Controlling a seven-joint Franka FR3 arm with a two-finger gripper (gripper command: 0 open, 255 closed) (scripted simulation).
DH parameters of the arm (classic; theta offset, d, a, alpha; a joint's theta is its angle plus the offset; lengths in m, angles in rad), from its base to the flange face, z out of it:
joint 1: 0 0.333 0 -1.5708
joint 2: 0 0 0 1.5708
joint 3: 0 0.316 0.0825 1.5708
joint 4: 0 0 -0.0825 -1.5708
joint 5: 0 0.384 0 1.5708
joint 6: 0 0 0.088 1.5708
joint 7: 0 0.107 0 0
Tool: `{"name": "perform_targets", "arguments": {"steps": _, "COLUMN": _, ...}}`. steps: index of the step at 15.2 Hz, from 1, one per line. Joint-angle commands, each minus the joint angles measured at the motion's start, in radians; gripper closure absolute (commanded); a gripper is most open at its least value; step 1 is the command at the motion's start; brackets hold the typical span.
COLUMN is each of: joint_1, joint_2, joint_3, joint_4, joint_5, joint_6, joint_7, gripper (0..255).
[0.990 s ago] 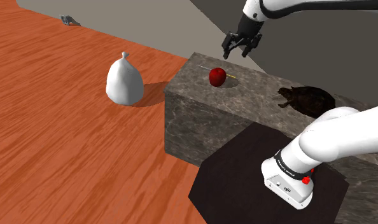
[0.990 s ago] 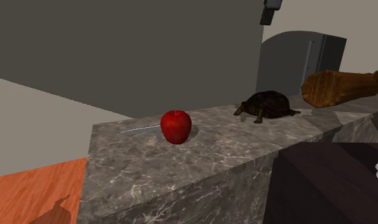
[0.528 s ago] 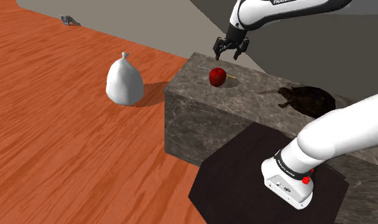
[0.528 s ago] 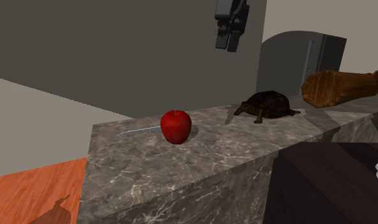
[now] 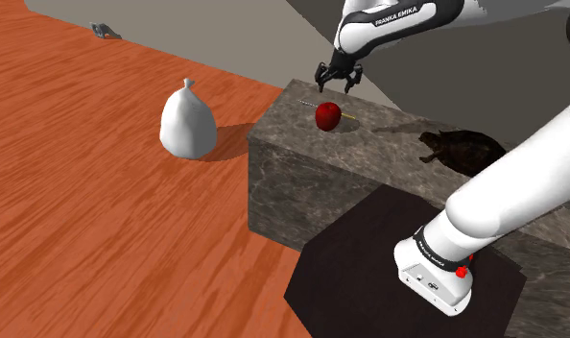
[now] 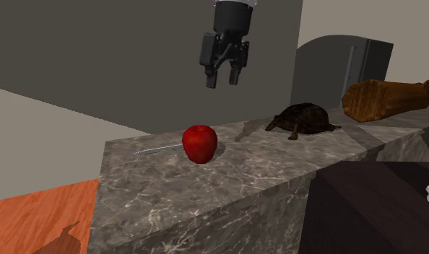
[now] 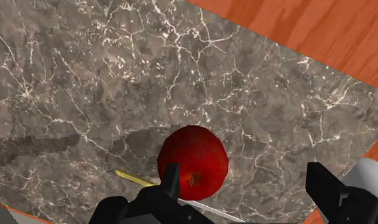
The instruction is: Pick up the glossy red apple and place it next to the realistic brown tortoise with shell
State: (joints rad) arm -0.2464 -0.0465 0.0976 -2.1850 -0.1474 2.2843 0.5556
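A glossy red apple (image 5: 328, 116) (image 6: 199, 143) (image 7: 193, 163) rests on the dark marble block (image 5: 293, 182) (image 6: 206, 195) (image 7: 86, 83). The brown tortoise (image 5: 462, 150) (image 6: 302, 119) sits further along the same top, toward the stand. My black gripper (image 5: 337, 86) (image 6: 222, 79) (image 7: 242, 184) hangs open well above the apple, holding nothing. Seen from the wrist, the apple lies below, close to one finger (image 7: 170, 184) rather than centred between the two.
A thin silvery rod (image 6: 159, 148) (image 7: 133, 178) lies on the marble beside the apple. A white sack-shaped object (image 5: 187, 122) stands on the wooden floor (image 5: 101, 211). A brown log (image 6: 386, 97) lies beyond the tortoise. The dark stand (image 5: 398, 278) adjoins the block.
The gripper has travelled from over the tortoise side toward the apple and come lower, still open. The apple and tortoise have not moved.
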Motion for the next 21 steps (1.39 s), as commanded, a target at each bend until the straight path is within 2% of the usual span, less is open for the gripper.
{"name": "perform_targets", "arguments": {"steps": 1, "joint_1": -0.013, "joint_2": 0.063, "joint_3": -0.009, "joint_4": 0.032, "joint_5": -0.027, "joint_6": 0.029, "joint_7": 0.04, "gripper": 0}}
{"name": "perform_targets", "arguments": {"steps": 11, "joint_1": -0.049, "joint_2": 0.374, "joint_3": -0.084, "joint_4": 0.278, "joint_5": -0.111, "joint_6": 0.086, "joint_7": 0.191, "gripper": 0}}
{"name": "perform_targets", "arguments": {"steps": 21, "joint_1": -0.054, "joint_2": 0.447, "joint_3": -0.094, "joint_4": 0.279, "joint_5": -0.125, "joint_6": 0.159, "joint_7": 0.2, "gripper": 0}}
